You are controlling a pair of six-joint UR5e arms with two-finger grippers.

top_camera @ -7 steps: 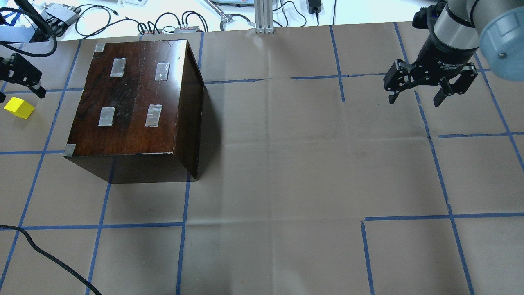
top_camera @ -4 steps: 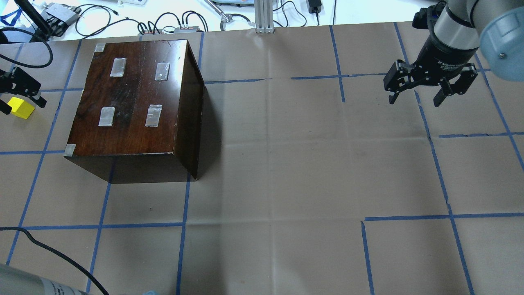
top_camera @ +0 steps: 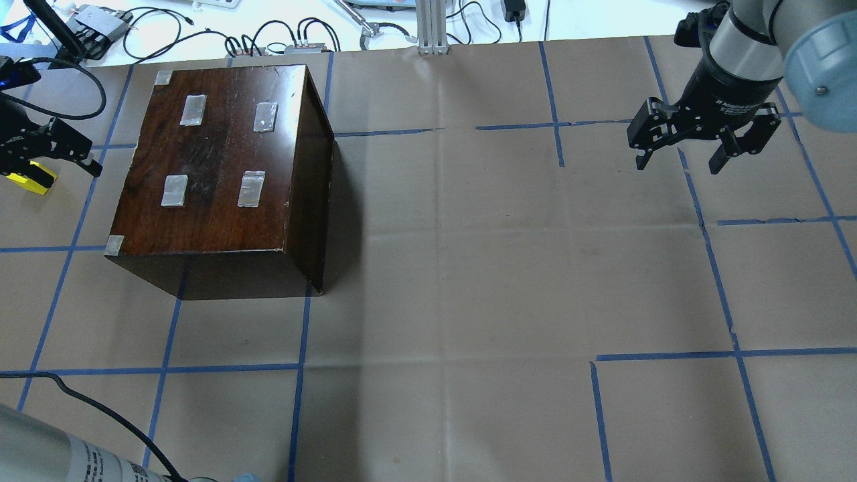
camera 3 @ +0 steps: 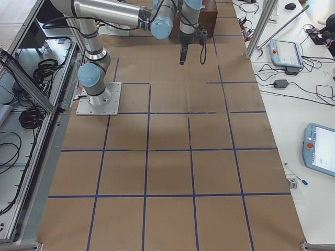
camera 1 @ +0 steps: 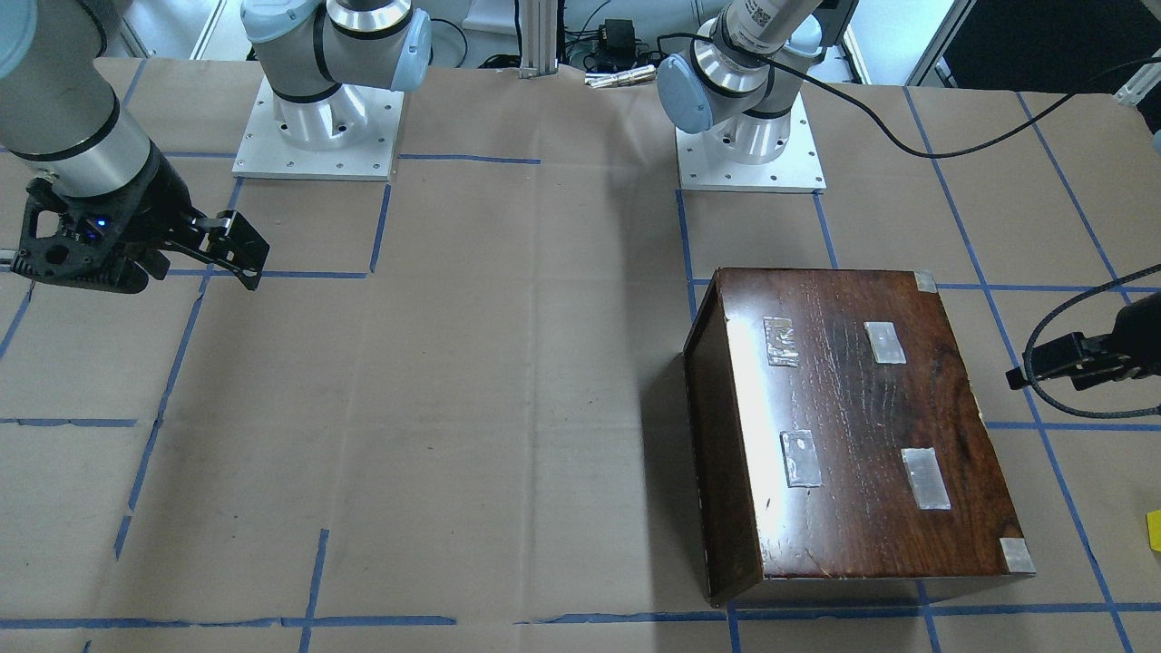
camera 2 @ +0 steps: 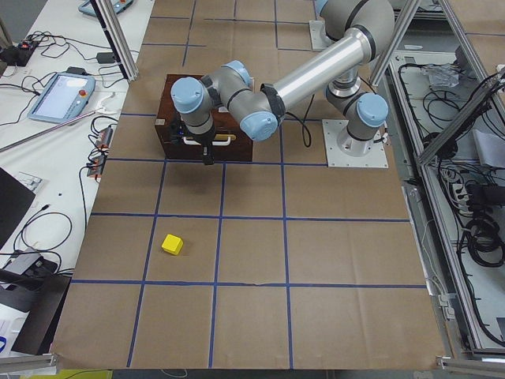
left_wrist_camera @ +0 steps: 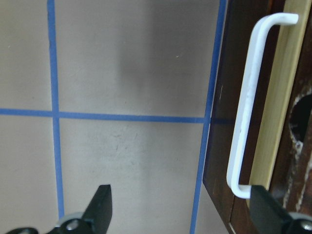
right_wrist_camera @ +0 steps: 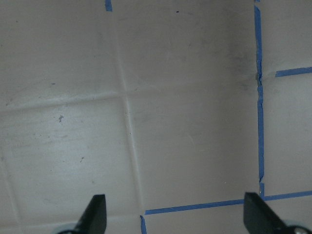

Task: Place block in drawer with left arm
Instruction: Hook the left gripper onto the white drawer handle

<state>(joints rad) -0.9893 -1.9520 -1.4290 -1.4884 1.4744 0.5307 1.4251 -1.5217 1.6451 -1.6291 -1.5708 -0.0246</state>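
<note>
From overhead, the left gripper (top_camera: 48, 161), jaws spread, hangs at the left edge of the bench (top_camera: 469, 268), partly covering the yellow block (top_camera: 30, 182) beside the dark box (top_camera: 214, 167). The right gripper (top_camera: 678, 163), jaws also apart, hovers far to the right. Print on the right wrist and on the label (top_camera: 110, 463) of the left arm (top_camera: 40, 447) is too small to read. The front-facing camera catches only a sliver of block at its right border. From the left end, the block lies on the bench well apart from box and gripper, nothing between. The left wrist camera shows the drawer (left_wrist_camera: 276, 112), its pale front behind a white handle (left_wrist_camera: 243, 112).
</note>
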